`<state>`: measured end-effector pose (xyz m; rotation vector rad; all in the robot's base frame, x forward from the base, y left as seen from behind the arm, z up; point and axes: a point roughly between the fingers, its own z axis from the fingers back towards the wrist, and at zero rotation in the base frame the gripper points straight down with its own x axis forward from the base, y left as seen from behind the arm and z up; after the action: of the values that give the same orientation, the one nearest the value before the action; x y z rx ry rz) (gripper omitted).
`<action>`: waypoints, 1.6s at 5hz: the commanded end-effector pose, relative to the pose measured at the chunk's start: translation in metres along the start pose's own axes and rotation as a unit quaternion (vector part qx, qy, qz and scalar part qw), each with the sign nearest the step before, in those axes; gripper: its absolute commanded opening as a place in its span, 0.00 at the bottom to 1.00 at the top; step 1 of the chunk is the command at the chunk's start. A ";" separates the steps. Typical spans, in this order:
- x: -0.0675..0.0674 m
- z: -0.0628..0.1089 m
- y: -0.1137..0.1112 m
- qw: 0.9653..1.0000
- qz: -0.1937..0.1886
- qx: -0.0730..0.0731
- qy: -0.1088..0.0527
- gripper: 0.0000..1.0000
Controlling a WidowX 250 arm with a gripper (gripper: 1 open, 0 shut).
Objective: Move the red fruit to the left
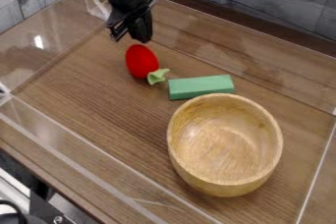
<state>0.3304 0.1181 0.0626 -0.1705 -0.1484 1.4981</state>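
The red fruit (141, 61) is a small bright red strawberry lying on the wooden table, its light green stem end (157, 75) pointing right and down toward a green block. My black gripper (130, 35) hangs just above and behind the fruit's top, pointing nearly straight down. Its fingers are shut with nothing between them. I see a small gap between the fingertips and the fruit.
A flat green rectangular block (201, 85) lies just right of the fruit. A large wooden bowl (225, 145) sits at the front right. Clear plastic walls (79, 144) ring the table. Bare wood stretches left of the fruit.
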 end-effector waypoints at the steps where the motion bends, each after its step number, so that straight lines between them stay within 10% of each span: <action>1: 0.007 0.026 -0.012 1.000 0.003 -0.030 -0.007 0.00; 4: 0.009 0.046 -0.019 1.000 0.000 -0.023 0.012 0.00; 6: 0.013 0.018 0.003 1.000 0.015 -0.012 0.013 0.00; 8: 0.038 0.036 0.005 0.999 0.031 -0.015 0.027 0.00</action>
<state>0.3124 0.1520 0.0785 -0.2195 -0.0596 1.5588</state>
